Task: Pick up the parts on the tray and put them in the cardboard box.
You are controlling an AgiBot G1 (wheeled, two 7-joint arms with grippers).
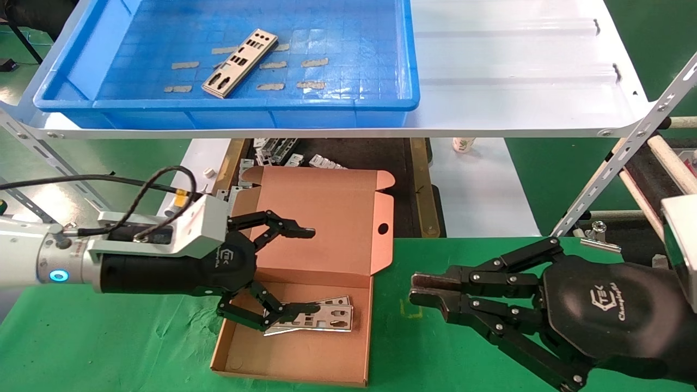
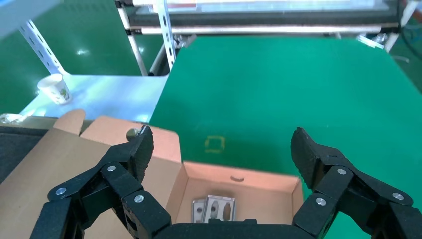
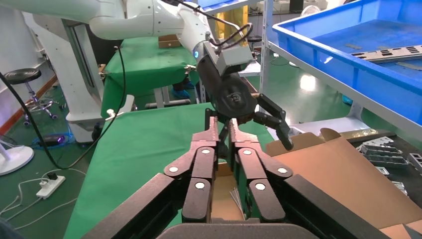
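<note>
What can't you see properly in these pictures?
- How many parts lie in the cardboard box: head view, the open left claw covers one end of the stack.
- Small metal bits below the shelf: head view, the shelf edge cuts them off.
- Right claw: shut, idle beside the box.

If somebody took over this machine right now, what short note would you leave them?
Left end effector: open, empty, over the cardboard box.
Right end effector: shut, empty, over the green table to the box's right.
Done: at least two parts lie in the box's base; its lid is open.
Left: one part lies flat in the blue tray on the white shelf. Pick it up and place it in the box.
</note>
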